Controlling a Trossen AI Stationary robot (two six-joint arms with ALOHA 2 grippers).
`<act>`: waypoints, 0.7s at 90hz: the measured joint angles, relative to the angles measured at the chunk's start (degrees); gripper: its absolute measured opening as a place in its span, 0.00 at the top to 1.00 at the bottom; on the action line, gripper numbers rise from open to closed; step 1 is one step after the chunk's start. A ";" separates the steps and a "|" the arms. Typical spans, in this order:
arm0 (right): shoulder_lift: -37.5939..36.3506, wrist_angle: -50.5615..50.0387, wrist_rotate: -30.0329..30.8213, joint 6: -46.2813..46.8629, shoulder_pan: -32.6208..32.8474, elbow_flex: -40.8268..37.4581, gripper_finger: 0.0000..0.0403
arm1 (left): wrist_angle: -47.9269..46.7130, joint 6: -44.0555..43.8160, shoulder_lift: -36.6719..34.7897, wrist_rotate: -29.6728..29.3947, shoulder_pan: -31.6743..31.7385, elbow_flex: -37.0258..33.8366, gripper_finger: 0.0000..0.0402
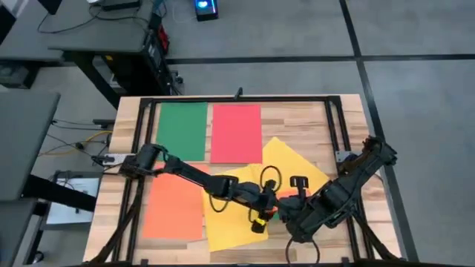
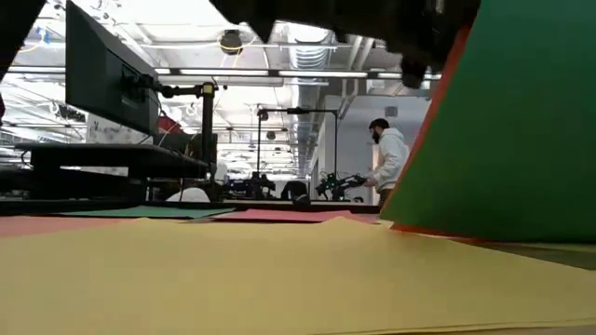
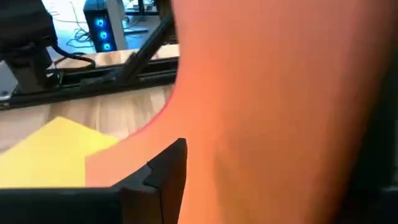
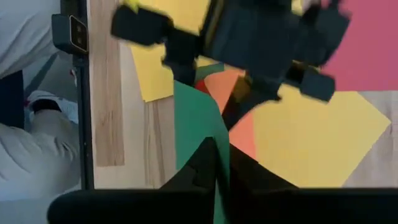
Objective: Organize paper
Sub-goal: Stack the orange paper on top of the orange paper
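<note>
On the surface (image 1: 312,122): pale wood planks, framed by dark rails.
Paper, flat: I saw a green sheet (image 1: 182,130) and a pink-red sheet (image 1: 236,133) lying side by side at the far end, an orange sheet (image 1: 174,208) at the near left, and yellow sheets (image 1: 297,167) overlapping crookedly at centre.
Paper, lifted: a green sheet (image 4: 196,121) and an orange sheet (image 3: 280,106), both thin, plain and rectangular, stood up off the yellow ones between the two grippers.
In the way: the raised green sheet filled the right of the low view; a person (image 2: 387,156) stood far behind.
Left gripper (image 1: 260,222): arm stretched across the table, jaws pinched on the orange sheet.
Right gripper (image 1: 286,215): arm bent in from the right, jaws closed on the green sheet's edge.
</note>
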 joint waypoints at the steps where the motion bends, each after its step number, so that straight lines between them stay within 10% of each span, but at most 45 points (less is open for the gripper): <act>1: 0.00 -0.02 0.00 0.00 0.07 0.00 1.00 | -0.71 -0.01 0.23 -0.01 0.03 0.48 0.63; 29: 0.00 0.37 -0.53 0.00 1.90 0.00 1.00 | -8.70 2.00 1.85 -1.68 0.03 6.38 0.97; 63: 0.00 -0.19 -3.71 0.31 4.74 0.00 0.72 | -9.30 3.51 1.85 -4.33 -0.32 6.40 1.00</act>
